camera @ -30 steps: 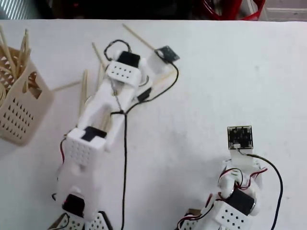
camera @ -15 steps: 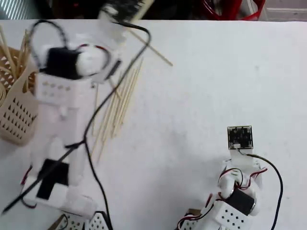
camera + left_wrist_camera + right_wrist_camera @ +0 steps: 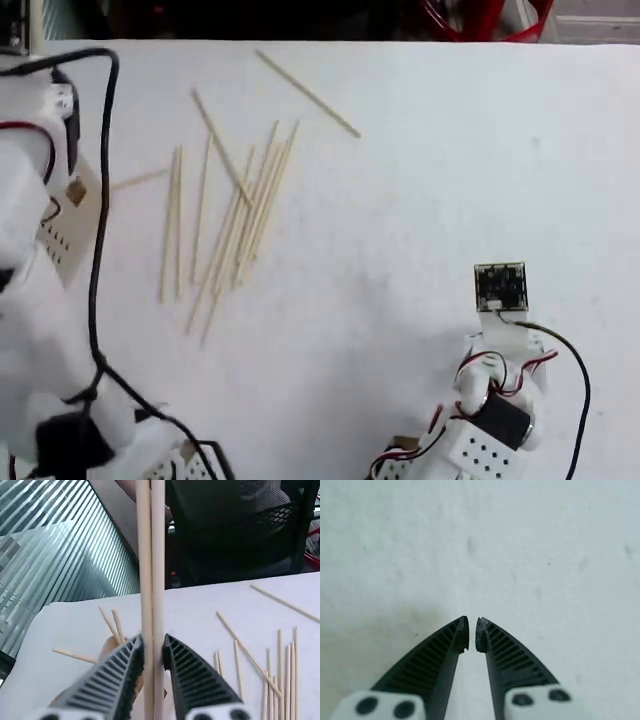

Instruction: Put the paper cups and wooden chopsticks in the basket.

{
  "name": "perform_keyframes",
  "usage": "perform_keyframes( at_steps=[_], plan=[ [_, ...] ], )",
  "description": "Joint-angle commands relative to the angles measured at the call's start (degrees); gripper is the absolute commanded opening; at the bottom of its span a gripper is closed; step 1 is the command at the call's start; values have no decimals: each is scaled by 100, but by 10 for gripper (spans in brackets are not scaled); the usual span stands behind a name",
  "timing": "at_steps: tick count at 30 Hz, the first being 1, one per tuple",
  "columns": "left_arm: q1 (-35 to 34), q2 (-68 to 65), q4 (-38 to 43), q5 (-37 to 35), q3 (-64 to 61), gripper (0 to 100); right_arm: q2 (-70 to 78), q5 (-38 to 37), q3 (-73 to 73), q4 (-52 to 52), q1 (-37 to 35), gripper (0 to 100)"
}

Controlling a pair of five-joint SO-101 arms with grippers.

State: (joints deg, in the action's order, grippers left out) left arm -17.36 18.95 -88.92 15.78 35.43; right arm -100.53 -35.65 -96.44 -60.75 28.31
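The white table (image 3: pixel 450 150) spans the high view. The left arm (image 3: pixel 35 300) rises along the 9 o'clock edge and covers most of the tan perforated basket (image 3: pixel 60 237), of which one corner shows beside it. The right arm (image 3: pixel 495 400) sits folded at 5 o'clock. Loose chopsticks (image 3: pixel 235 215) lie fanned on the table toward 10 o'clock of centre, and a lone chopstick (image 3: pixel 308 94) slants at 12 o'clock. The left gripper (image 3: pixel 152 650) is clenched on a pair of chopsticks (image 3: pixel 157 555) that reach well past its tips, with the basket just beyond them. The right gripper (image 3: pixel 472 632) has its jaws pressed nearly together on nothing, close over bare table.
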Motion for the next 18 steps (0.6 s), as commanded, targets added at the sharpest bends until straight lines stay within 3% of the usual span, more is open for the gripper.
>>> perform_keyframes(
  at_steps=[1,4,9,18],
  plan=[
    [-119,980,747,-35,-1363,24,-4,9,-53,13,66,45],
    [-321,1763,1925,-53,-2901,24,-4,9,-53,13,66,45],
    [-752,2413,4747,-79,-4985,23,-4,9,-53,13,75,45],
    [-1270,1103,6980,-1152,-5442,23,-4,9,-53,13,75,45]
  ],
)
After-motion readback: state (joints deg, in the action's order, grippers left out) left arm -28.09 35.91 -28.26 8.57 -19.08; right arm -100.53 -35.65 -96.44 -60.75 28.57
